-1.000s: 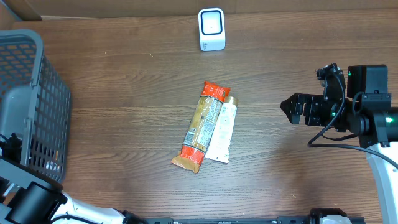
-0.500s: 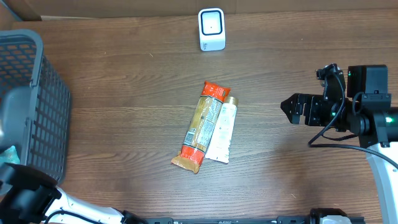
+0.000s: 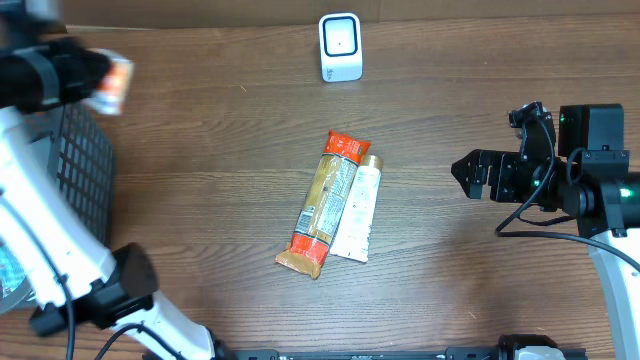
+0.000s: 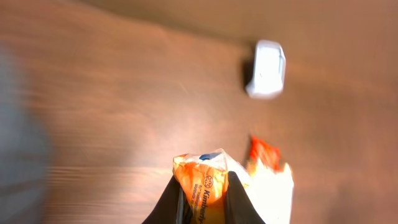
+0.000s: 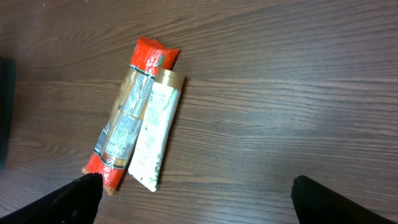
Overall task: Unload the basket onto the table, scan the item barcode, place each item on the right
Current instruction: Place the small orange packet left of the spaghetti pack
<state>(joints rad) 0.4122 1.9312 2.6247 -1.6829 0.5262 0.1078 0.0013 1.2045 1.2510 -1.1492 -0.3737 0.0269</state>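
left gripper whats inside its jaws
An orange packet with printed lettering is pinched in the shut left gripper. Its top edge sticks out past the black fingers. The rest is covered by them or cut off by the frame edge.

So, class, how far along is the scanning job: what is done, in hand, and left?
Done: the left claw is shut on a packet, lifted clear of the basket. In hand: the packet hangs above the table, left of the scanner. Left: showing its barcode to the scanner. A snack and tube lie mid-table; the right claw is open, empty.
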